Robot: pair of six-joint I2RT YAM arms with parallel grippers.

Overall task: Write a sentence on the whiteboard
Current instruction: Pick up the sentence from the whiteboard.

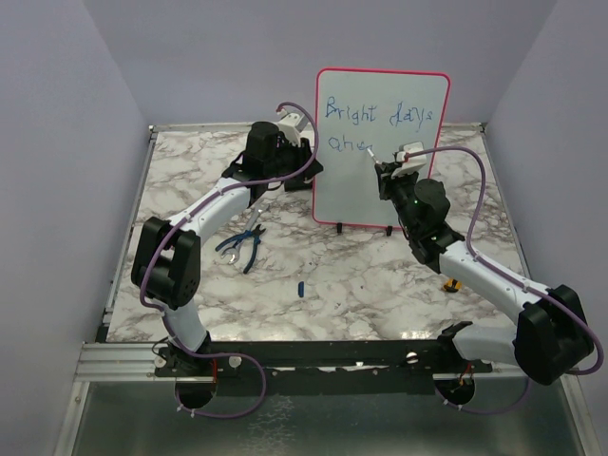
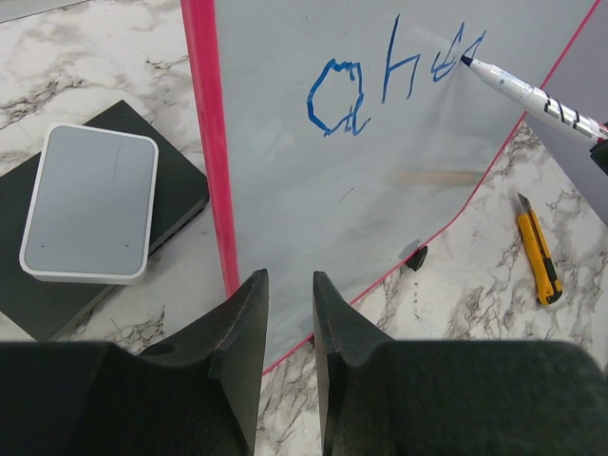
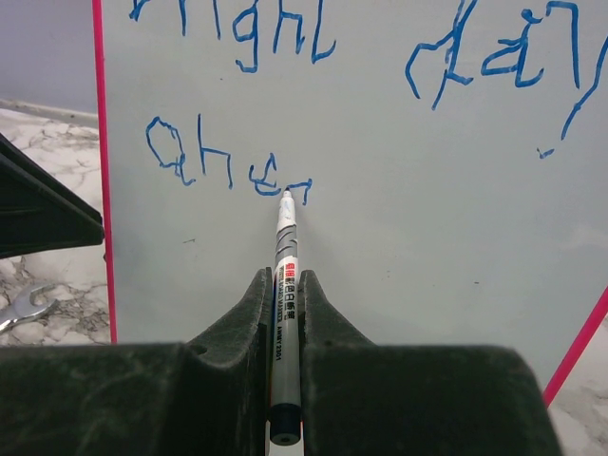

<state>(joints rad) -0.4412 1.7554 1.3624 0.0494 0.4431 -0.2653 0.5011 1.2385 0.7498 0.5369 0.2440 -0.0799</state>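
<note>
Whiteboard (image 3: 427, 237) faces right pincer (image 3: 285, 277), which clamps marker (image 3: 286, 228) touching sentence (image 3: 228, 171).

Top camera overhead from behind; wrist cameras close, facing whiteboard (image 2: 313, 209), sharing sentence (image 3: 229, 169).

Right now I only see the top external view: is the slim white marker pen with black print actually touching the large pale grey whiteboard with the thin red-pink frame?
Observer: Yes. The right wrist view shows the pen, clamped in the right gripper, with its tip on the whiteboard at the last stroke of the blue handwritten sentence, after "ahe".
Operator: What lies on the table just left of the board?
Observer: A flat grey box with a white rounded rim, resting on a black slab.
Operator: And the yellow thing to the right?
Observer: A yellow utility knife, flat on the marble table, apart from the board.
</note>
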